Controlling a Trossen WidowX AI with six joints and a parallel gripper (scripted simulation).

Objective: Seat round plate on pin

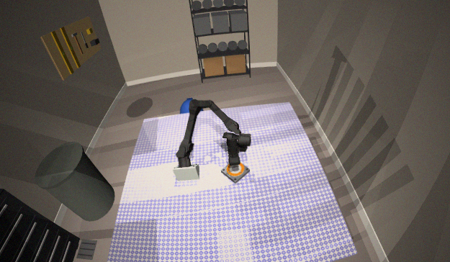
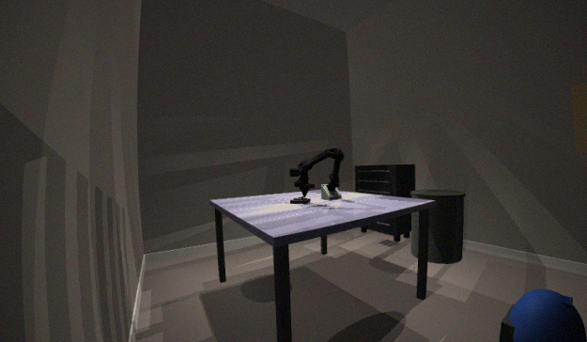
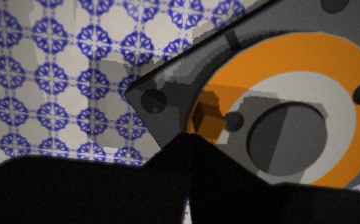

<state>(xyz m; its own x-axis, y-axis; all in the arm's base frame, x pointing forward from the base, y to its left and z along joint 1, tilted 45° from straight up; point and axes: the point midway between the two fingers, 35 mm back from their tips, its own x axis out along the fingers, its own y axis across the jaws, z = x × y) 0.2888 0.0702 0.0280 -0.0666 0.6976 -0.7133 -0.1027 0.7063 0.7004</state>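
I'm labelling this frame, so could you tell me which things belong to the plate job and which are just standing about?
Job: plate, its orange tab, the hole beside it, post, base, shut gripper.

Standing about: bin, shelf, cabinet, wall board, blue ball.

Wrist view: plate (image 3: 301,60) cut off at right edge, closed gripper (image 3: 188,145) hides its lower rim; pin too indistinct to pick out.

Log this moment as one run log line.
gripper: shut, empty, low beside orange tab | plate: on post | hole by tab: pin not confirmed inside
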